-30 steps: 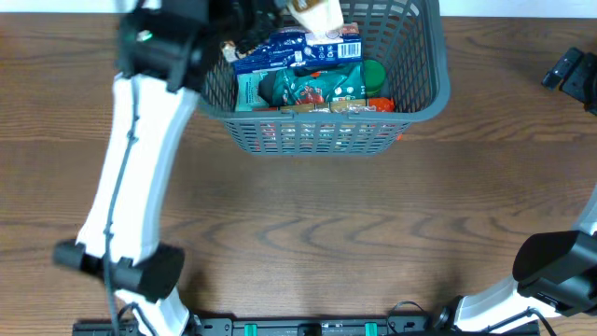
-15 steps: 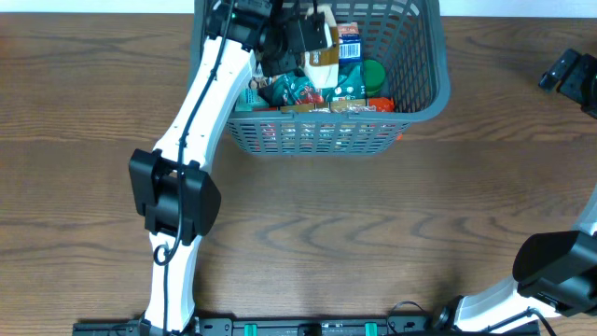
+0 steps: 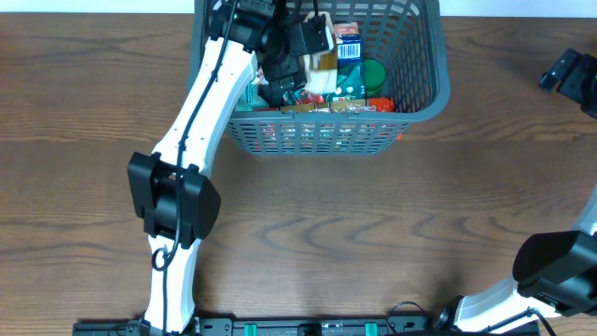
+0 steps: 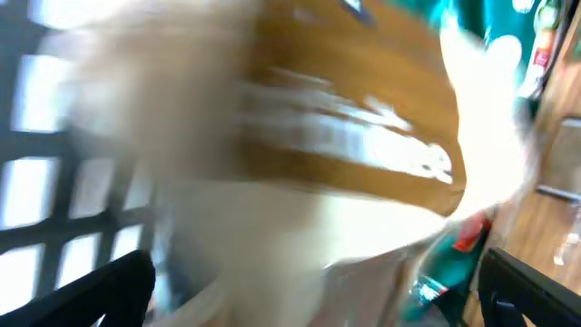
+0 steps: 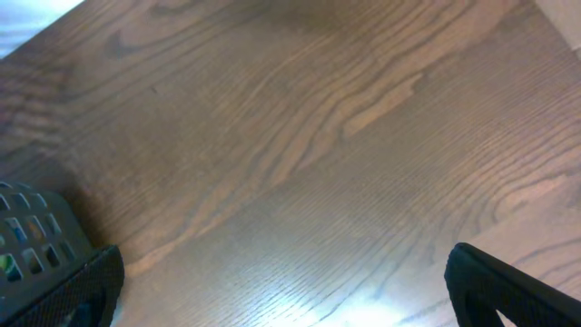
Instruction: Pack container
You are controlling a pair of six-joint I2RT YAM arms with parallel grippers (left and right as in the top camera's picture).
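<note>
Container (image 3: 424, 89): you have one, a big dark grey basket with slotted sides, and it sits at the far edge of the wooden table (image 3: 373, 233), about mid-width. It holds a heap of groceries. You can count one blue-and-white carton (image 3: 347, 42) with a barcode, one round green lid (image 3: 374, 73), one teal packet (image 3: 322, 91), one brown-and-white pack (image 3: 325, 63) and one flat reddish-tan pack (image 3: 359, 105) lying along the near wall. Your left arm covers whatever else lies on the basket's left side, so the full count cannot be told.

Two arms are in view, each with one gripper. Your left arm (image 3: 210, 107) slants up from the near left of the table, crosses the basket's near-left rim and ends above the heap. The left gripper (image 4: 313, 272) has its fingers spread wide, one at each lower corner of its wrist view. The brown-and-white pack fills the view beyond them, heavily blurred. Neither finger presses on it, so the gripper has hold of nothing.

Your right gripper (image 5: 283, 272) is also spread wide and has nothing between its fingers. It hangs over bare wood to the right of the basket, well apart from it, with only a corner of the lattice wall at the lower left of its wrist view.

The basket's near wall and the left arm itself are what block your overhead view of the load.
</note>
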